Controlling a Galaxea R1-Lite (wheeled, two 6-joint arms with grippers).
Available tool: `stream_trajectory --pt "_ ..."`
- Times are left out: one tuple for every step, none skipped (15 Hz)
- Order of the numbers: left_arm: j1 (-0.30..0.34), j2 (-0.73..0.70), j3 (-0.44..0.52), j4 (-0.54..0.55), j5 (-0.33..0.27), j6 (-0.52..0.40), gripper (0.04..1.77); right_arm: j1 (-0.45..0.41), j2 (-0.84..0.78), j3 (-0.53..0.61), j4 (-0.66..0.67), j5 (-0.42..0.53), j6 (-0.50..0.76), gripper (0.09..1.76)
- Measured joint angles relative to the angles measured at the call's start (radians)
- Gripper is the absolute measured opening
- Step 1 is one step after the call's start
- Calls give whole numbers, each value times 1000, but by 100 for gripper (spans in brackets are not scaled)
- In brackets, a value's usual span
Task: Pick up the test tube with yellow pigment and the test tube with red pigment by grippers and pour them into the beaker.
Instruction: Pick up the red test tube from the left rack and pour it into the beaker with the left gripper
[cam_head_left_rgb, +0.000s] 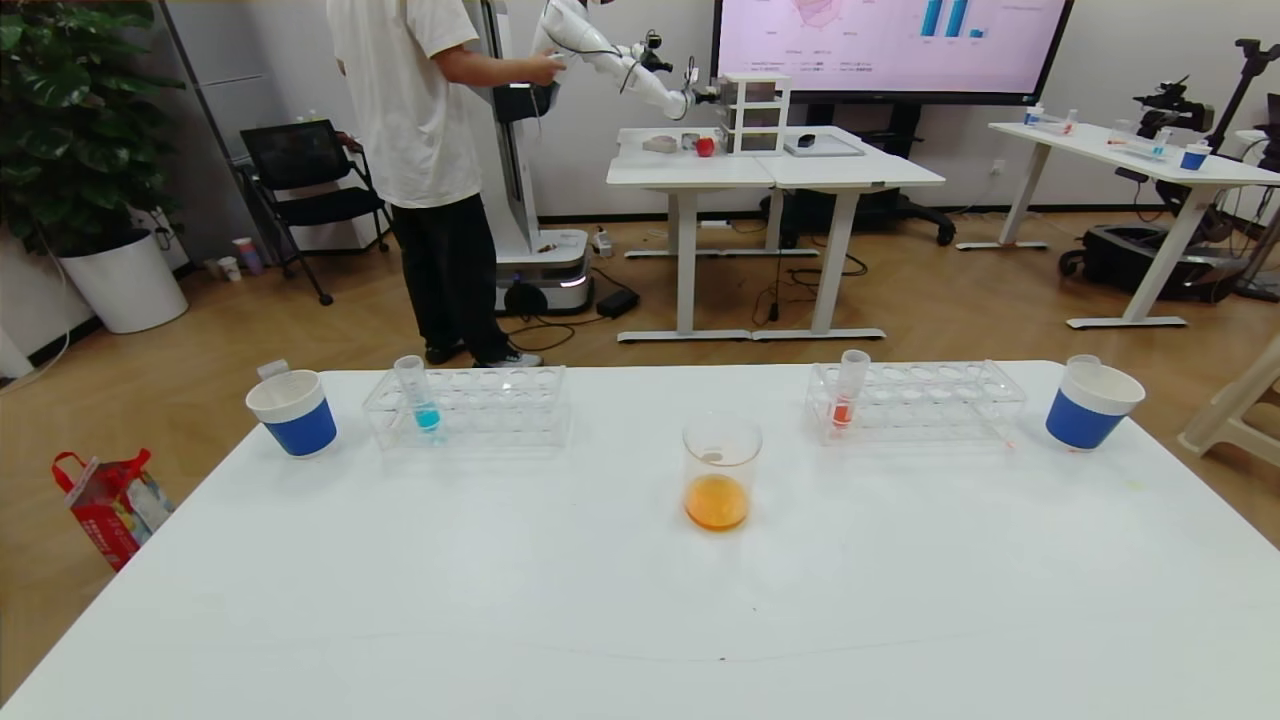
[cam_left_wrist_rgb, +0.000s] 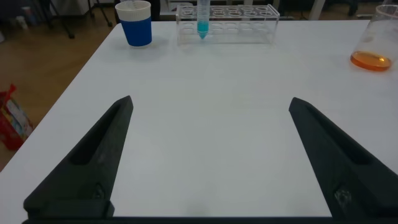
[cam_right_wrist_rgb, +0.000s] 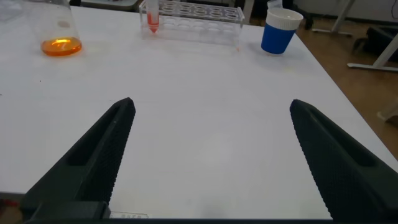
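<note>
One beaker (cam_head_left_rgb: 721, 472) holding orange liquid, two racks (cam_head_left_rgb: 467, 405) — one blue tube (cam_head_left_rgb: 419, 393), one test tube with red pigment (cam_head_left_rgb: 848, 391) — two cups (cam_head_left_rgb: 293, 412). Left gripper (cam_left_wrist_rgb: 210, 158) and right gripper (cam_right_wrist_rgb: 210, 158) spread wide, empty, over bare table (cam_head_left_rgb: 640, 610) near the front edge.

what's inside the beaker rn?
The beaker holds orange liquid pooled at its bottom; the rest is clear glass with nothing else in it. No tube is in it. Both end effectors are back over bare table.
</note>
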Motion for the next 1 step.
stream_trajectory --pt "0 0 0 0 0 0 175 0 0 0 0 0 0 174"
